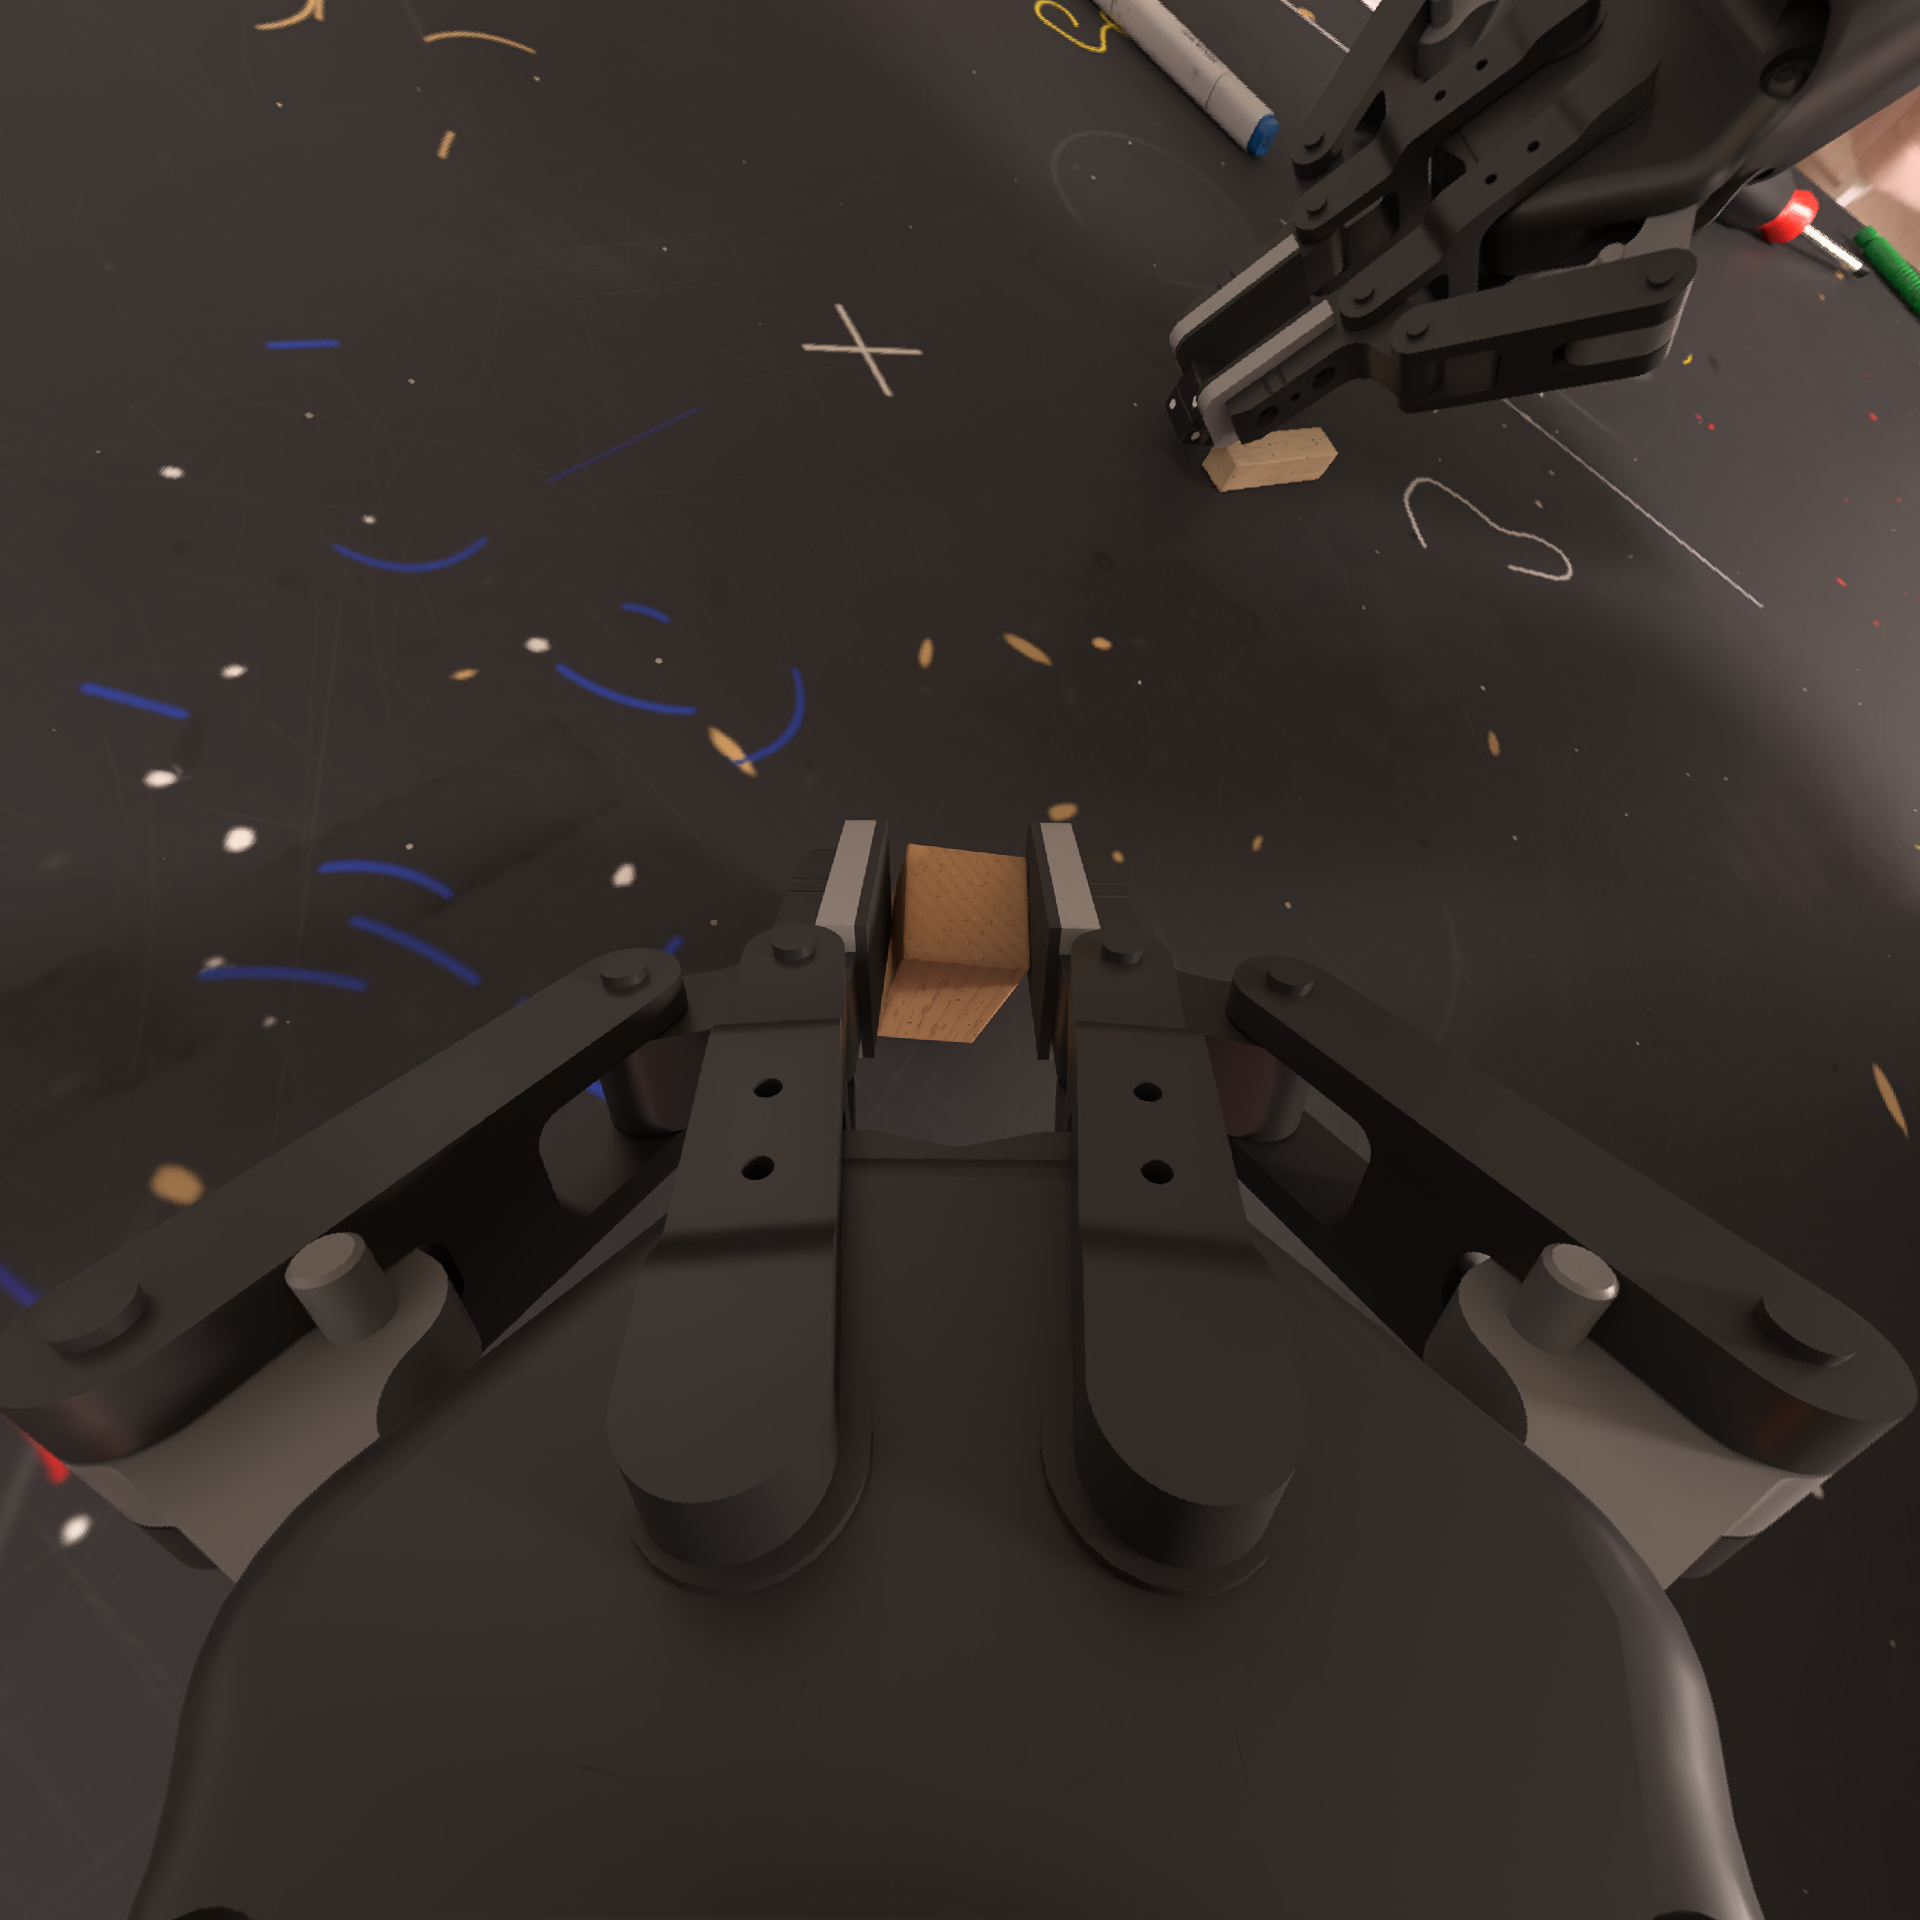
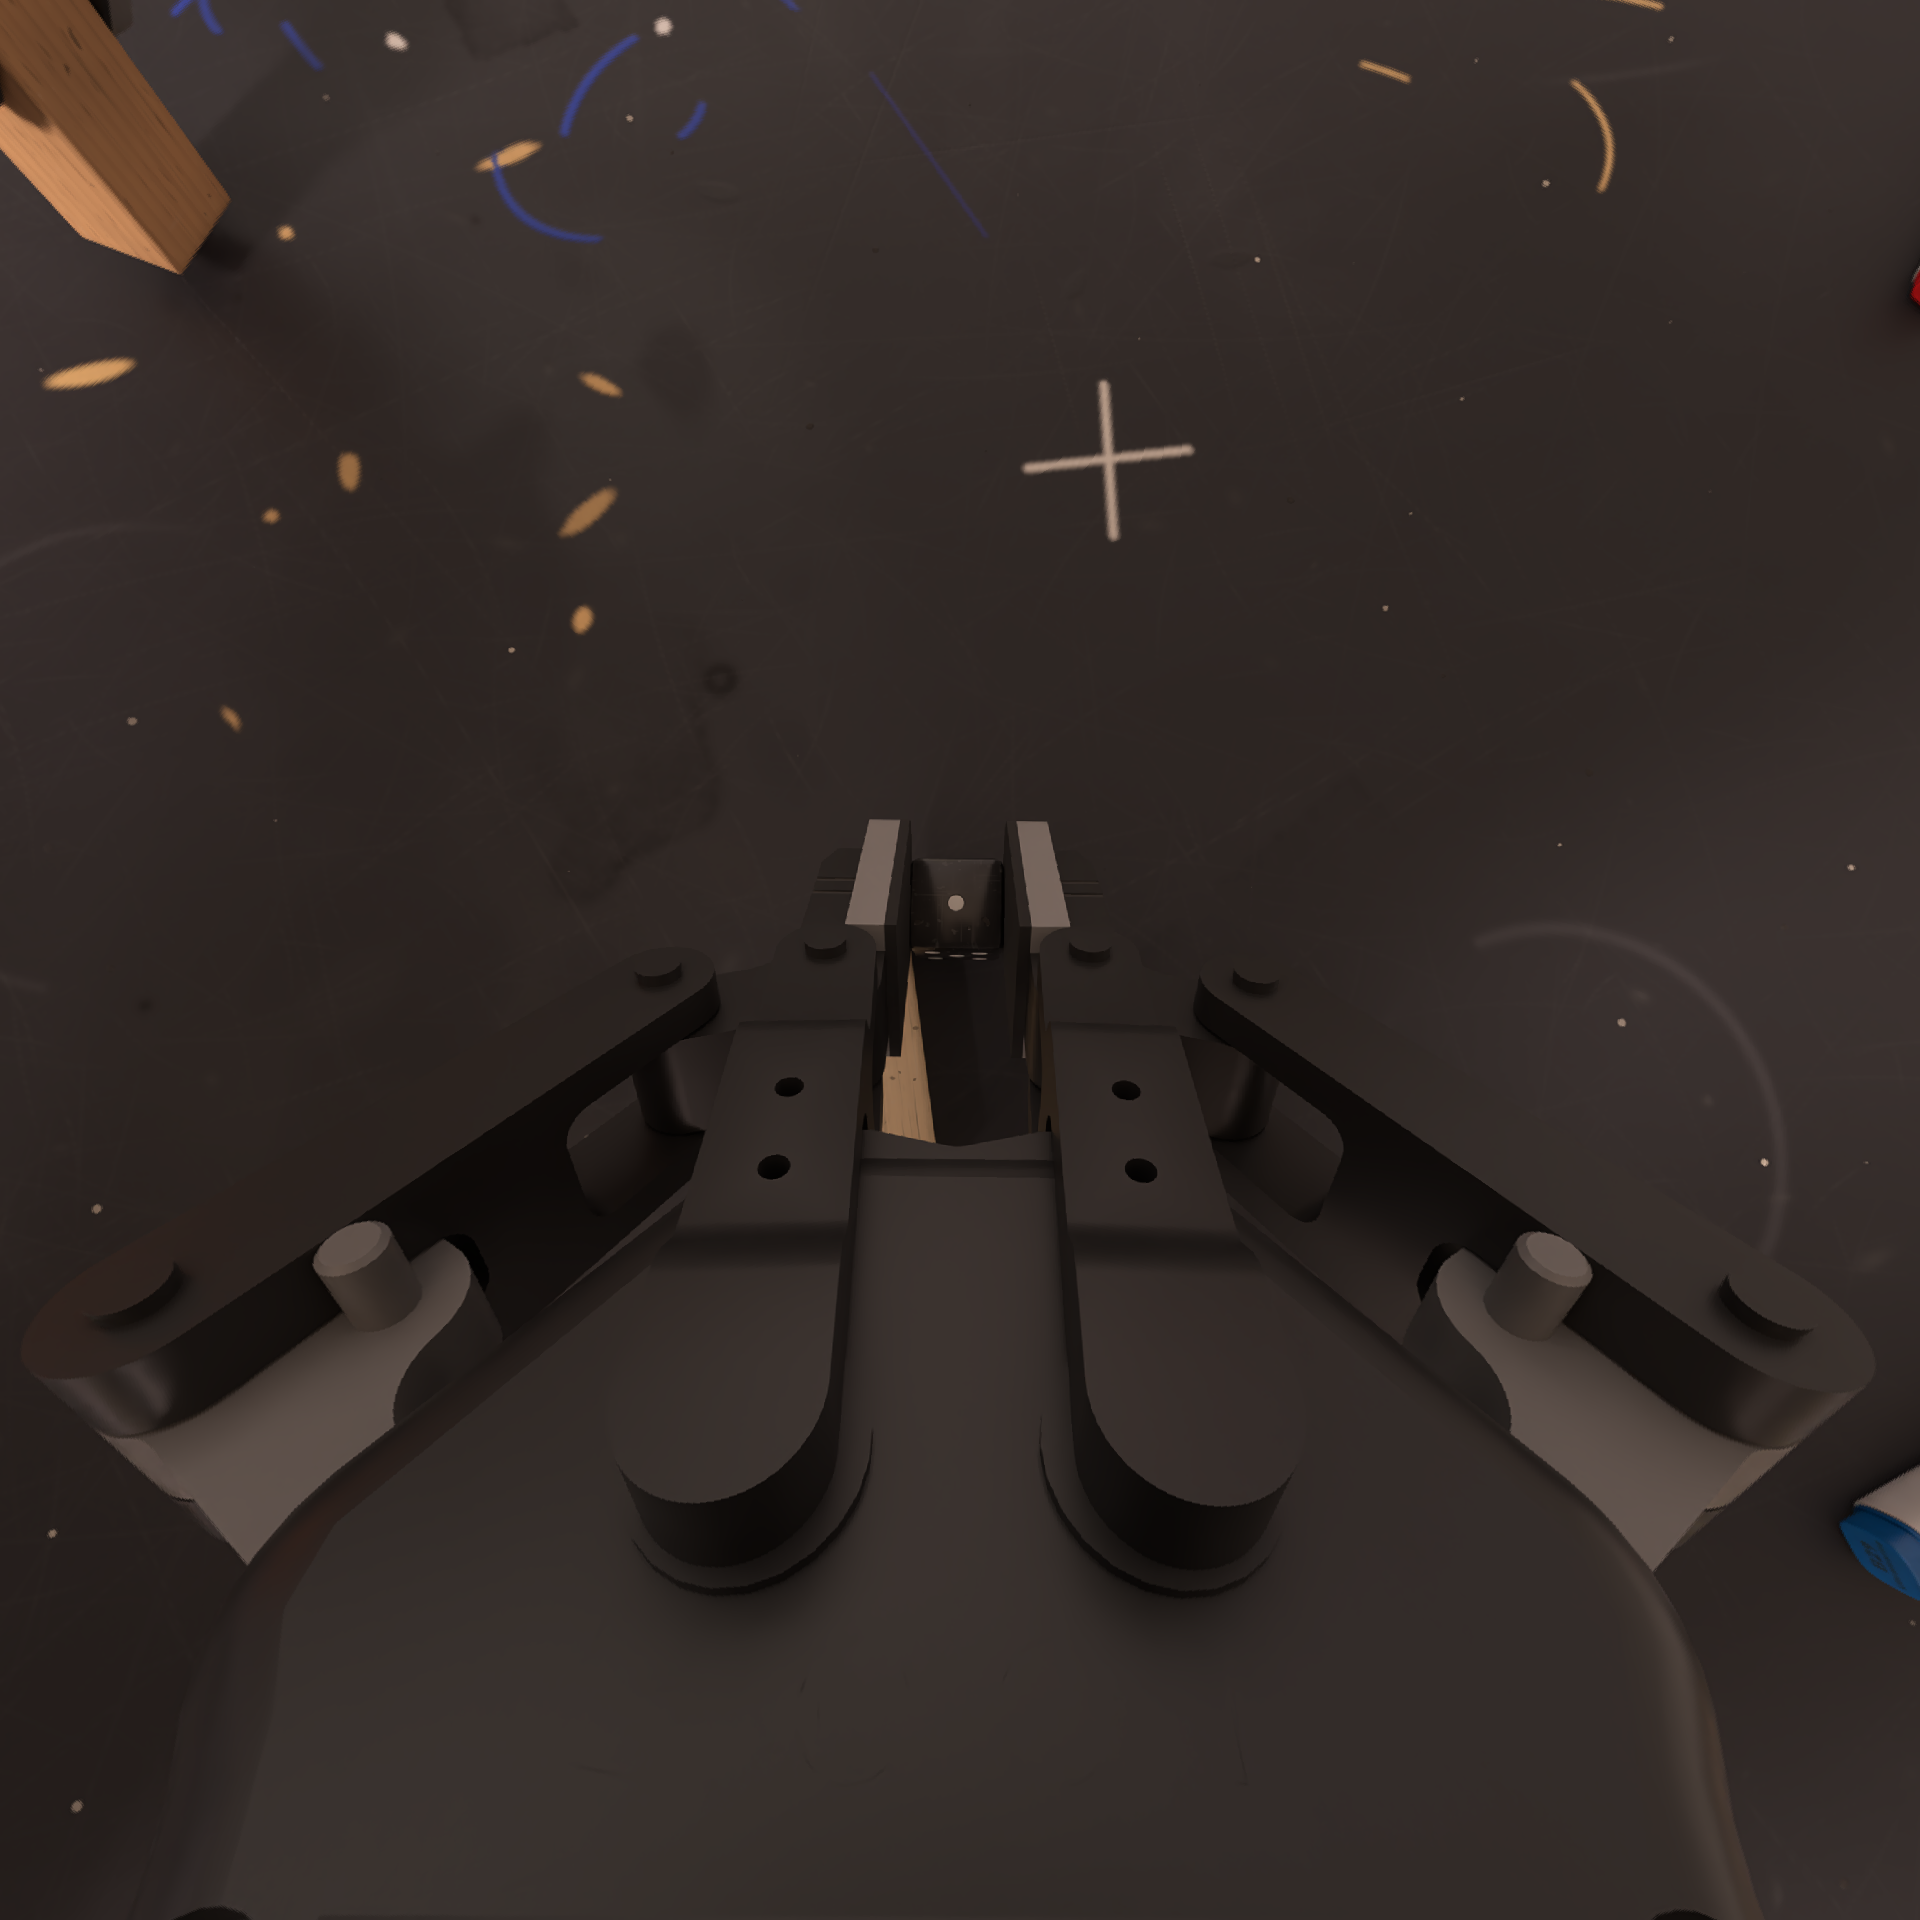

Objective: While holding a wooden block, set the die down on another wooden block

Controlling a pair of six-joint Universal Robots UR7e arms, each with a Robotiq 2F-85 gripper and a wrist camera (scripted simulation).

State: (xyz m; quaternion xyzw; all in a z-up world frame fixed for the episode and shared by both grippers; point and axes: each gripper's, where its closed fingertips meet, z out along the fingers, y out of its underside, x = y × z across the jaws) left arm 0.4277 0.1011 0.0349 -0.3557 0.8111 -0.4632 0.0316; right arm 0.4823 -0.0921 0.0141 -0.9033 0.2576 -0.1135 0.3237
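My left gripper [image 1: 958, 883] is shut on a brown wooden block [image 1: 961, 935] and holds it above the dark table. This block also shows at the top left of the right wrist view [image 2: 104, 135]. My right gripper [image 2: 956, 883] is shut on a black die [image 2: 956, 904] with white pips. In the left wrist view the right gripper [image 1: 1195, 416] holds the die [image 1: 1182, 408] over the left end of a pale wooden block [image 1: 1273, 457] lying on the table. A strip of that pale block [image 2: 902, 1070] shows under the die. I cannot tell whether the die touches it.
A white marker with a blue cap [image 1: 1205, 73] lies at the far side, its cap also at the right edge of the right wrist view [image 2: 1886, 1548]. A red-capped pen [image 1: 1789, 216] and a green pen [image 1: 1891, 265] lie far right. A white chalk cross [image 1: 862, 350] marks the table.
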